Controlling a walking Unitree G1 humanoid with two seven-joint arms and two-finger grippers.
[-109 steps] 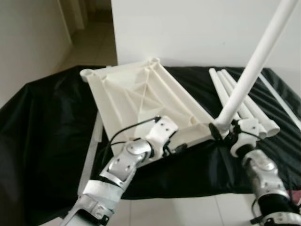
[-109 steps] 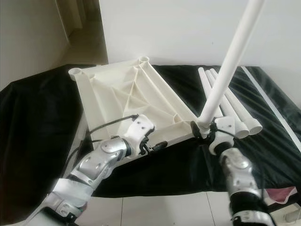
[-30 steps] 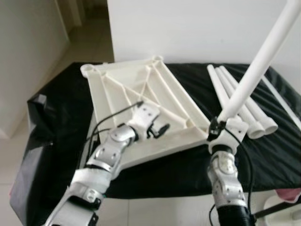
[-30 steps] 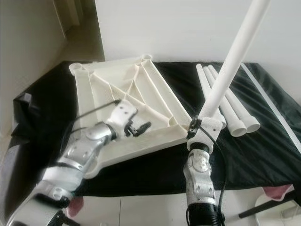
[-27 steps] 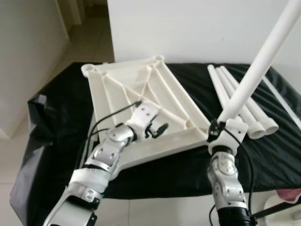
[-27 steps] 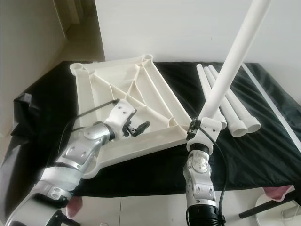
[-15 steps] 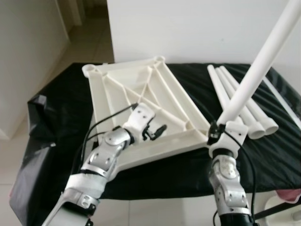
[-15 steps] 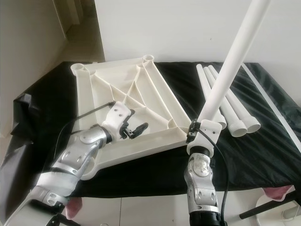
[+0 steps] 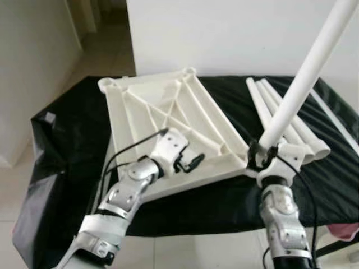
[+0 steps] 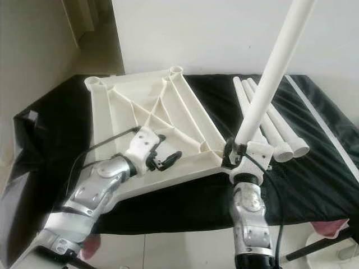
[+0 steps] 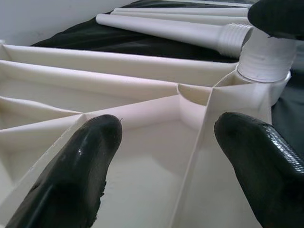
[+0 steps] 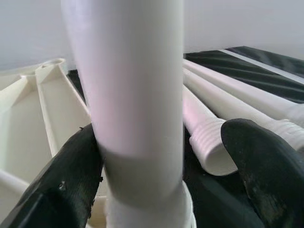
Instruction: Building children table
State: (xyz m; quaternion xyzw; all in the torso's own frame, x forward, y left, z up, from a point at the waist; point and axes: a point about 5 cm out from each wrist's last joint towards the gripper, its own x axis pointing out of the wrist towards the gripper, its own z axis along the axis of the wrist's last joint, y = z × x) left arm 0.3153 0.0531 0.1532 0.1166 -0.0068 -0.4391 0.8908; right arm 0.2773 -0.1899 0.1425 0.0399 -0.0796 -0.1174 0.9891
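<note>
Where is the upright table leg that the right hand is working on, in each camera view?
Left eye view: upright leg rising from the tabletop's near right corner socket.
Right eye view: same leg, right of centre.
Left wrist view: its base seated in the socket.
Right wrist view: the leg fills the centre.
Shared landmark: the spare legs lying alongside.

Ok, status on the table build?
Left hand open over upturned tabletop. Right hand around leg standing in corner socket, grip unclear. Three spare legs alongside.
</note>
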